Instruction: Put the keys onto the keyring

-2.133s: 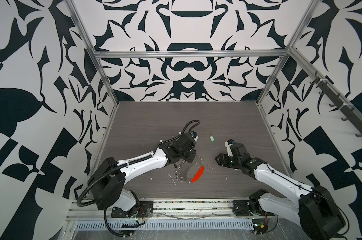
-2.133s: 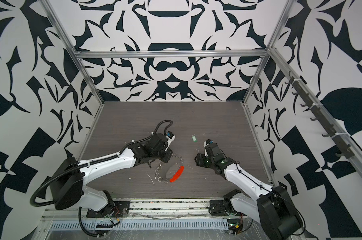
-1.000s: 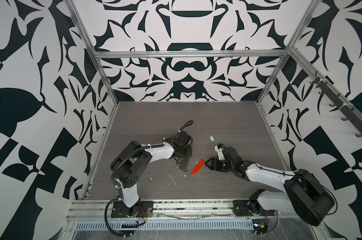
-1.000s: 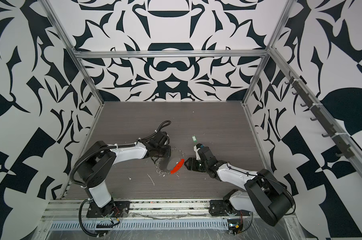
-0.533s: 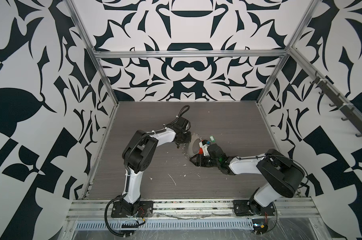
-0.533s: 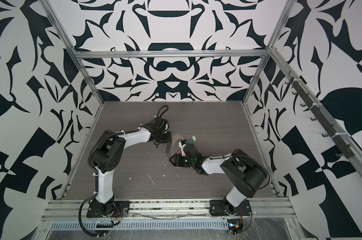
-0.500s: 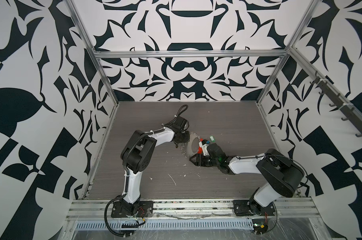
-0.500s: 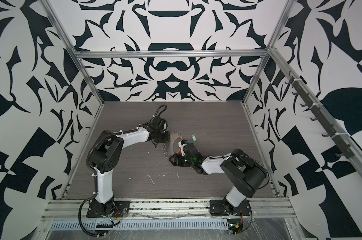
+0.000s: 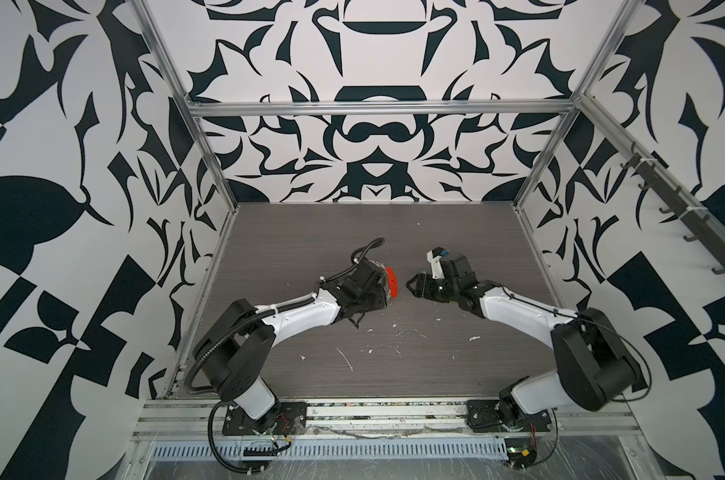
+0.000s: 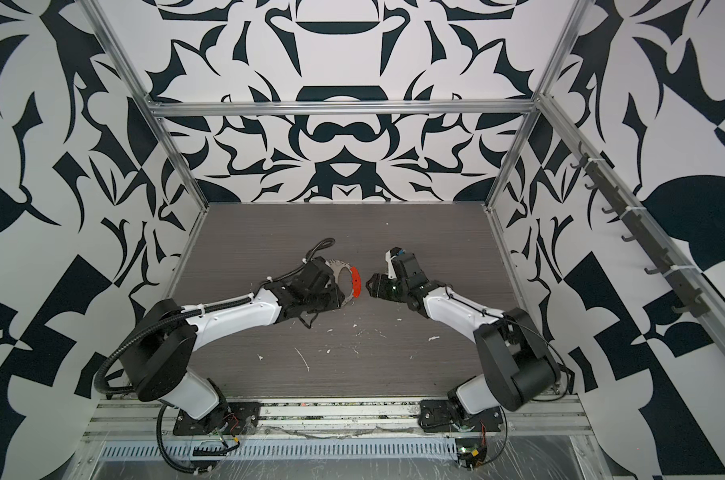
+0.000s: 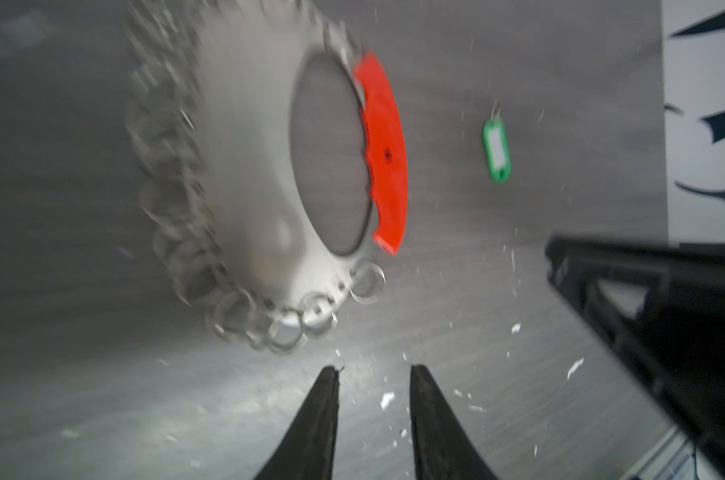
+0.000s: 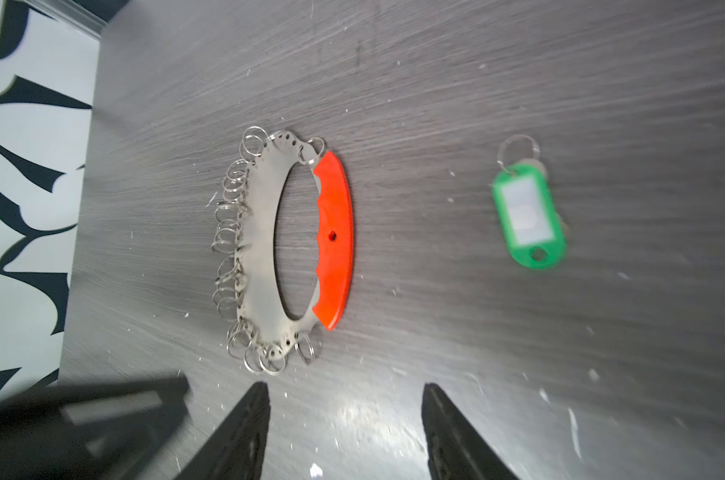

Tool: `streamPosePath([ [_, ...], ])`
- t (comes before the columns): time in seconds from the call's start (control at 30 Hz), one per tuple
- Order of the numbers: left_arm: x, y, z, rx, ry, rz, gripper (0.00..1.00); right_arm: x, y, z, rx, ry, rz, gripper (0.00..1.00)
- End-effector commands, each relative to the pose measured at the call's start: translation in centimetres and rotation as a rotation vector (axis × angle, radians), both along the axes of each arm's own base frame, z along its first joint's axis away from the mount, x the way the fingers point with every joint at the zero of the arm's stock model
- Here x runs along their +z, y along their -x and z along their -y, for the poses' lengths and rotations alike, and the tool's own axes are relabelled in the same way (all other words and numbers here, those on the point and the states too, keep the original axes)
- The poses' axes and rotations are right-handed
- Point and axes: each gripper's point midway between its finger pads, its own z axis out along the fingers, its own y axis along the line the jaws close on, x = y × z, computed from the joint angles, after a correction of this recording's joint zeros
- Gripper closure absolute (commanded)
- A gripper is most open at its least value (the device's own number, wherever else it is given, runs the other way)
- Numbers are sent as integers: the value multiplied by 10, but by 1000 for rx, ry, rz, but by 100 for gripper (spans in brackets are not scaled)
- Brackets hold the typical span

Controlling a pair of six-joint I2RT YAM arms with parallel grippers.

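Note:
The keyring (image 12: 261,249), a flat metal crescent with a red grip (image 12: 335,237) and several small split rings, lies on the dark table. Both top views show it mid-table (image 9: 392,281) (image 10: 355,281); the left wrist view shows it blurred (image 11: 248,166). The keys, a green tag with a white label (image 12: 527,216) (image 11: 496,150), lie apart from the ring beyond its red side; the top views hide them. My left gripper (image 11: 373,370) stands slightly open and empty, just short of the ring. My right gripper (image 12: 345,386) (image 9: 411,288) is open and empty, facing the red grip.
White scraps (image 9: 369,353) litter the table's front half. Patterned walls with an aluminium frame close in three sides, and a hook rail (image 9: 684,216) runs along the right wall. The other arm's black parts show at the edges of each wrist view (image 11: 643,311) (image 12: 82,411).
The keyring has gone from the front middle of the table to farther back. The left gripper's jaws have parted and the ring lies free. The right gripper has come closer to it.

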Motion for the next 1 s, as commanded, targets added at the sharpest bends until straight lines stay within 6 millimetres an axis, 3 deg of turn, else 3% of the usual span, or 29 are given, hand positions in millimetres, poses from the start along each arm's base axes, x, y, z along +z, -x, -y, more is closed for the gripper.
streamPosePath([
  [0.0,-3,-7,13,84,59,-10,67,17,-29,-14,39,-19,12,38],
  [0.13,-11,-10,16,137,116,-23,67,12,-73,-33,54,-59,-20,38],
  [0.27,-25,-9,14,197,167,-44,67,-12,-104,-57,85,-88,-98,39],
  [0.5,-52,5,20,205,199,-107,67,-23,-129,-76,107,-133,-116,39],
  [0.63,-62,9,10,238,185,-114,67,-30,-126,-81,122,-163,-139,38],
  [0.8,-60,7,-25,295,131,-84,67,-38,-108,-85,142,-219,-177,38],
  [0.97,-62,0,-65,354,97,-90,67,-35,-69,-90,165,-252,-201,38],
])
